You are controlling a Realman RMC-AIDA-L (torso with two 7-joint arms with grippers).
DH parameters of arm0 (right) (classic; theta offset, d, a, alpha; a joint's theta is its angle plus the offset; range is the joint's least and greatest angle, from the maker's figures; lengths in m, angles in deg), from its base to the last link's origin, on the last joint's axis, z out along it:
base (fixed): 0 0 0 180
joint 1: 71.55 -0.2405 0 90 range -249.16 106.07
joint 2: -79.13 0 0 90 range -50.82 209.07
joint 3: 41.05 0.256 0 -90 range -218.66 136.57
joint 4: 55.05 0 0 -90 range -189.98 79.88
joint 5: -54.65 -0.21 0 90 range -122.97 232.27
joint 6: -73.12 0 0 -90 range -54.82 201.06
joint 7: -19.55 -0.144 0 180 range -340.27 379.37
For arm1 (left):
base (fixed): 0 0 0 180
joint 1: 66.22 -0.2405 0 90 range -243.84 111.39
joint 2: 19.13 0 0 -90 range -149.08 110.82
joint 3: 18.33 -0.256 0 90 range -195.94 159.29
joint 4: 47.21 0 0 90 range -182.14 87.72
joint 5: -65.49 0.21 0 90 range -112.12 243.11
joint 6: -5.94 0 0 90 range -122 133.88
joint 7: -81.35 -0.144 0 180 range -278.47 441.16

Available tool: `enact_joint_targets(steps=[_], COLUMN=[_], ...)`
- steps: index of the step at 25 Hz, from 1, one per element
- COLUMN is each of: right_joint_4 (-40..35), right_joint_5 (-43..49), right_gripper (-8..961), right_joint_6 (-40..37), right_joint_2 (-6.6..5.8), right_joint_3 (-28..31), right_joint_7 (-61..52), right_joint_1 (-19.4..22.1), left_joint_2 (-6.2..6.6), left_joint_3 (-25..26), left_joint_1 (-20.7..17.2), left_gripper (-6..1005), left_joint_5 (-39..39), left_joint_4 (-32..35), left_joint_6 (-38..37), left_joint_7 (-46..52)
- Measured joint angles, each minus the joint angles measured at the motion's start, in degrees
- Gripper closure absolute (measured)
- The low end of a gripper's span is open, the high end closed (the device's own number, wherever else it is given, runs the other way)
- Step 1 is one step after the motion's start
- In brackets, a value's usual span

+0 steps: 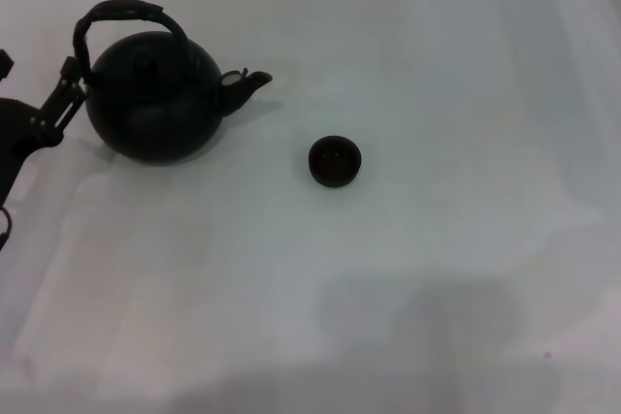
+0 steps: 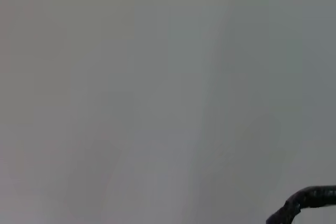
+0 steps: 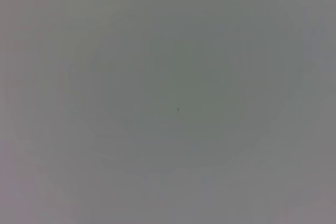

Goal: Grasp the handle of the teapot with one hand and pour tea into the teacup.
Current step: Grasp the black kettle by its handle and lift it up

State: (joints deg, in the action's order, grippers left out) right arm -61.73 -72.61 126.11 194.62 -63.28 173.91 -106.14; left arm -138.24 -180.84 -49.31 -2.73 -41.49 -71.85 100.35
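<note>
The black round teapot stands upright on the white table at the far left, its short spout pointing right toward the teacup. Its arched handle rises over the lid; a short stretch of the handle also shows in the left wrist view. My left gripper is at the left edge, right beside the teapot's left side, just below the base of the handle. The tiny dark teacup sits upright to the right of the teapot, apart from it. My right gripper is out of view.
The white table stretches to the right and toward me from the teacup. The right wrist view shows only plain grey surface.
</note>
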Motion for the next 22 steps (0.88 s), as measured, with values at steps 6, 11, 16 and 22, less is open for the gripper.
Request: enact_joint_targets(steps=[6, 11, 16, 22], right_joint_4=[0.00, -0.08, -0.16, -0.21], right_joint_5=[0.01, 0.08, 0.09, 0.09], right_gripper=[108, 109, 109, 109], right_joint_6=[0.01, 0.01, 0.01, 0.01], right_joint_2=[0.00, 0.00, -0.03, -0.10], right_joint_3=[-0.32, -0.44, -0.44, -0.44], right_joint_7=[0.06, 0.02, -0.03, 0.29], right_joint_1=[-0.25, -0.11, 0.03, 0.05], left_joint_2=[-0.04, -0.07, -0.07, -0.08], left_joint_3=[-0.09, -0.24, -0.25, -0.14], left_joint_1=[1.32, 2.47, 3.50, 4.71], left_gripper=[124, 123, 124, 126], left_joint_5=[0.20, 1.01, 1.01, 1.00], left_joint_4=[0.08, 0.04, 0.01, -0.02], left_joint_6=[2.25, 3.65, 5.47, 7.43], left_joint_7=[-0.15, -0.58, -1.06, -1.08])
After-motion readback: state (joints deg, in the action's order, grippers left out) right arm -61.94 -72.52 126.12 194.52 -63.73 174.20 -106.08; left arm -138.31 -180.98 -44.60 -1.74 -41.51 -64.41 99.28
